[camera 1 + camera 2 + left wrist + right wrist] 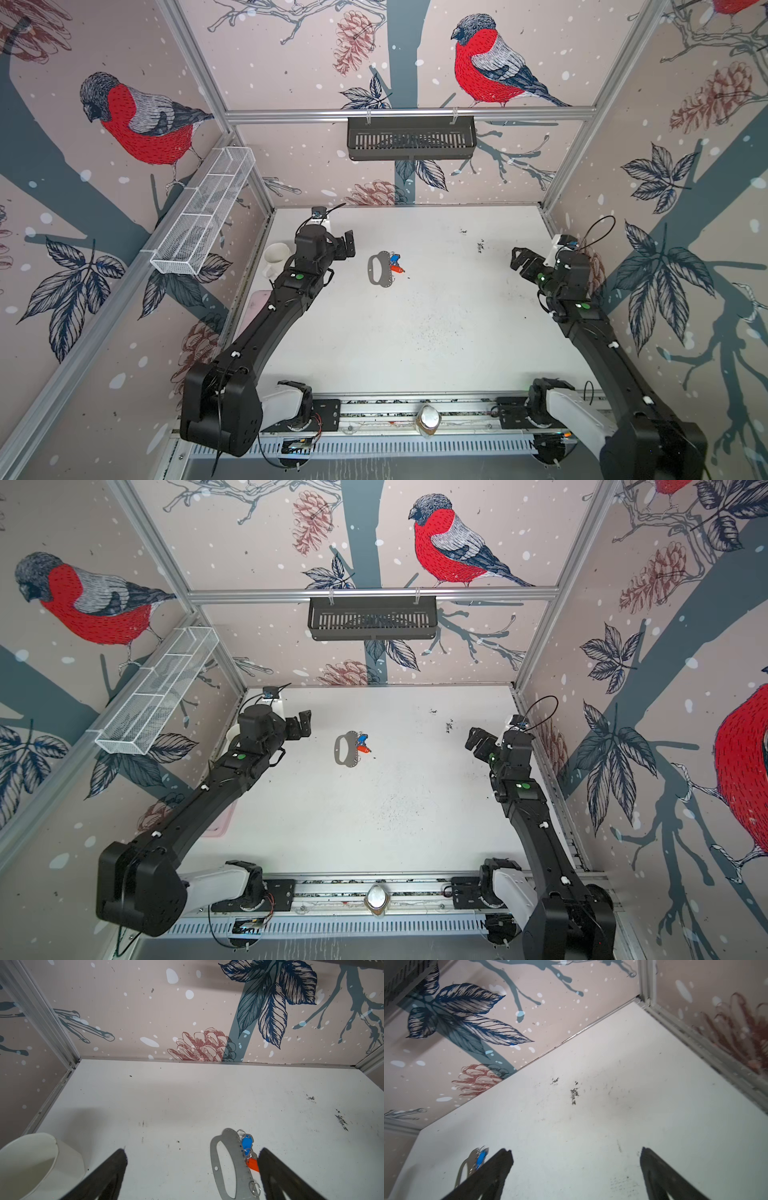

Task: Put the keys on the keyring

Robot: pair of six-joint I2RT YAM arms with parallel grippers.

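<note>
Lying flat toward the far left of the table (415, 332), the keyring (377, 270) has the keys (395, 263) touching its right edge, with the blue tag (246, 1143) farther and the red tag (254, 1164) nearer. In the left wrist view their small rings (240, 1132) seem looped into that edge (whether each is truly threaded is too fine to tell). The left claw (348, 246) hangs just left of the keyring, spread wide and empty. The right claw (518, 259), also spread and empty, is well apart on the right. I judge the threading step at or near its end. Next comes checking both tags. If one is loose, one claw must pin the keyring while the other pinches that ring.
</note>
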